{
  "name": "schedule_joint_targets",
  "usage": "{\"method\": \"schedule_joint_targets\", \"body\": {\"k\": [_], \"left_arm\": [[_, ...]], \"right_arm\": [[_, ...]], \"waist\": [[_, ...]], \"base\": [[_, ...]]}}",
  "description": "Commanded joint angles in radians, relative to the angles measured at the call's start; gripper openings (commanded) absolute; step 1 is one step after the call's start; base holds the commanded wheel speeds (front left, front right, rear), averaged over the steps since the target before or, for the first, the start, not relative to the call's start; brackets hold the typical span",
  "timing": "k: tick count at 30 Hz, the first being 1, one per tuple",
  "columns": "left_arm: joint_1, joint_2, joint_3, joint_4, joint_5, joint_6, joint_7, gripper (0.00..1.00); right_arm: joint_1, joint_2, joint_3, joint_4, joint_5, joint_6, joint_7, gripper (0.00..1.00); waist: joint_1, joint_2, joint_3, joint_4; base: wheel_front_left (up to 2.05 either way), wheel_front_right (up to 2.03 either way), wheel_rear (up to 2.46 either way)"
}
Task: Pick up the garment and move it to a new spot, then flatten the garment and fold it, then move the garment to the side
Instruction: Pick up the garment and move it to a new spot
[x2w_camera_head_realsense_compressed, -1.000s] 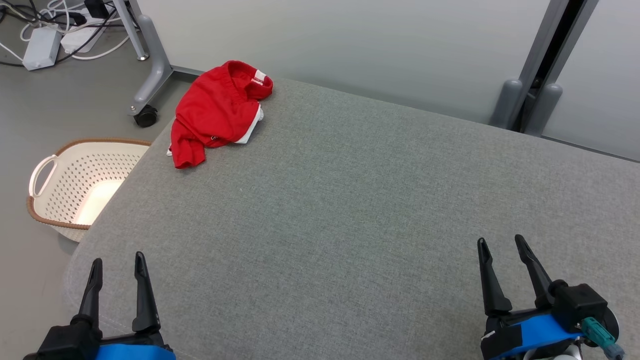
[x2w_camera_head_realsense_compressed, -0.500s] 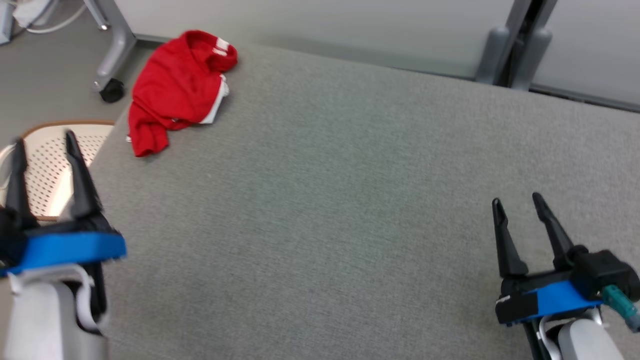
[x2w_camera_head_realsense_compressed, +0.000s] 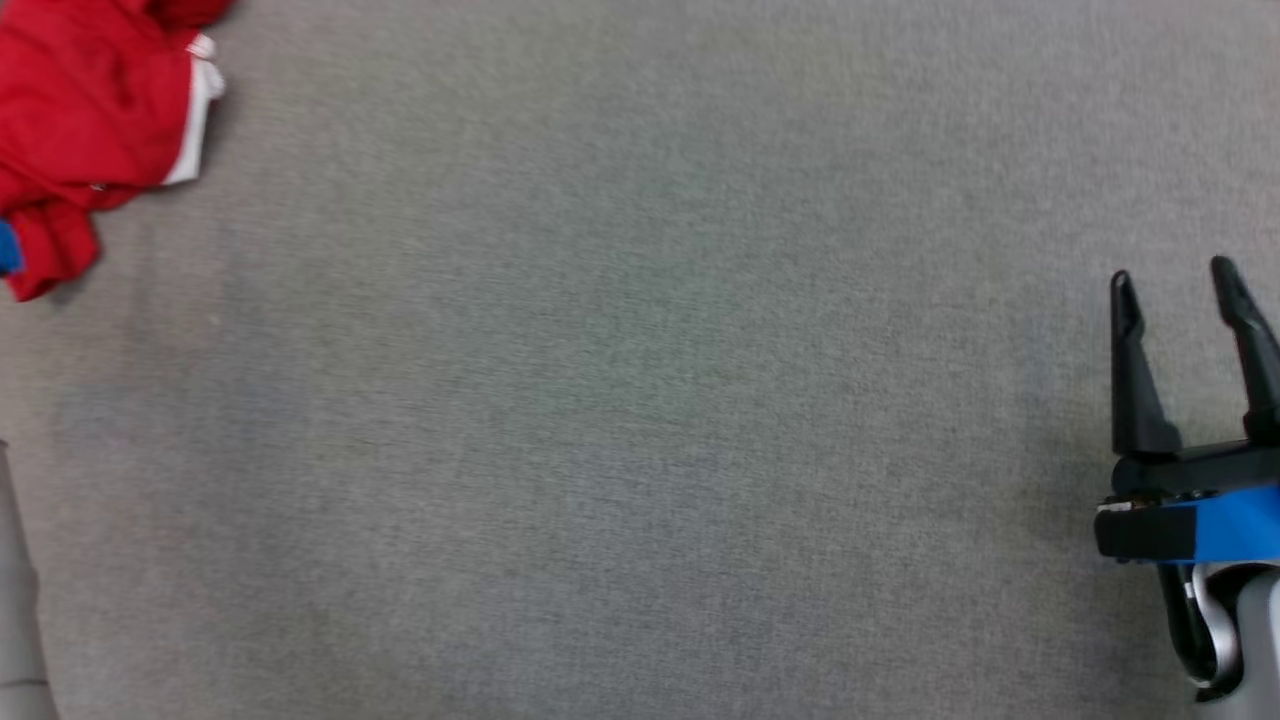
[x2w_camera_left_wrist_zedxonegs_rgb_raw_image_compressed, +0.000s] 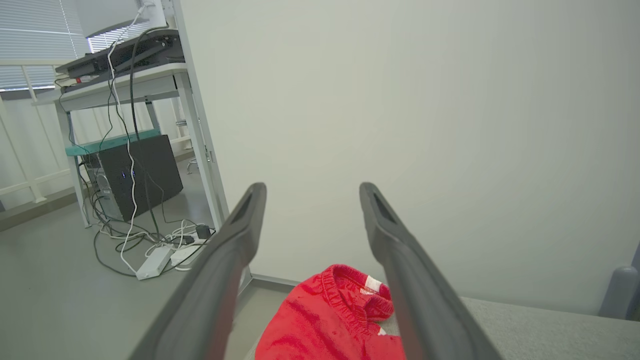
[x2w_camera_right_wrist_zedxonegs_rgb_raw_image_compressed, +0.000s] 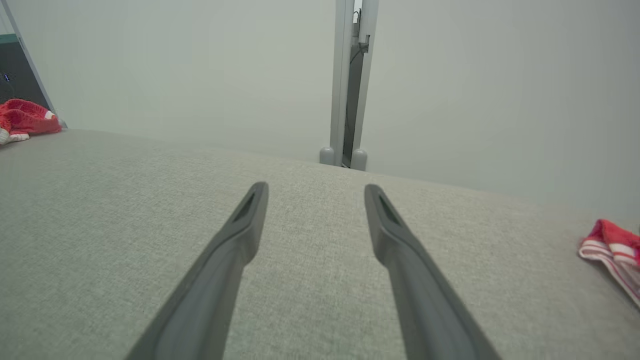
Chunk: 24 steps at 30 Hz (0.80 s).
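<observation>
Starting from the big picture: the grey fabric tabletop (x2w_camera_head_realsense_compressed: 640, 400) is mostly bare, so you've got plenty of room for the flatten and fold.

Progress, my read: none of the task is done. The red garment (x2w_camera_head_realsense_compressed: 90, 130) sits crumpled in a heap with white trim showing, not lifted and not spread. The pickup, relocation, flattening, folding and final shift to the side are all left.

Garment location: at the upper left of the head view. The left wrist view puts it at the tabletop's edge, close under the pale wall, with floor just beyond it.

Left pincer (x2w_camera_left_wrist_zedxonegs_rgb_raw_image_compressed: 312, 186): jaws wide, nothing between them. In its wrist view the garment lies low in the gap between the two fingers, ahead of and below the tips. No contact that I can see (the bottom of the frame cuts off the fabric, so I can't rule out a brush lower down). This looks like the pincer you'd use for the pickup.

Right pincer (x2w_camera_head_realsense_compressed: 1171, 273): jaws wide too, empty, hovering over bare tabletop at the right edge of the head view. It's well apart from the garment, which shows only as a small red patch at the far left of the right wrist view.

Small item: a red-and-white striped cloth (x2w_camera_right_wrist_zedxonegs_rgb_raw_image_compressed: 612, 250) lies on the tabletop off to that pincer's right. I can't tell what it is.
</observation>
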Motion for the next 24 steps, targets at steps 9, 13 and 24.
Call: {"method": "schedule_joint_targets", "body": {"k": [9, 13, 24], "left_arm": [[-0.215, 0.094, -0.031, 0.338, 0.008, -0.019, 0.038, 1.0], [-0.244, 0.099, -0.045, 0.421, 0.011, -0.018, 0.07, 1.0], [-0.33, 0.099, -0.071, 0.653, -0.015, -0.045, 0.218, 1.0]], "right_arm": [[-0.021, -0.016, -0.036, -0.142, -0.014, 0.0, 0.046, 1.0], [-0.015, -0.019, -0.048, -0.162, -0.016, 0.0, 0.052, 1.0], [-0.021, -0.019, -0.059, -0.197, -0.02, 0.0, 0.066, 1.0]], "waist": [[-0.0002, 0.0, 0.185, -0.102], [-0.0002, 0.0, 0.207, -0.106], [-0.0002, 0.0, 0.238, -0.104]], "base": [[0.0, 0.0, 0.0], [0.0, 0.0, 0.0], [0.0, 0.0, 0.0]]}}
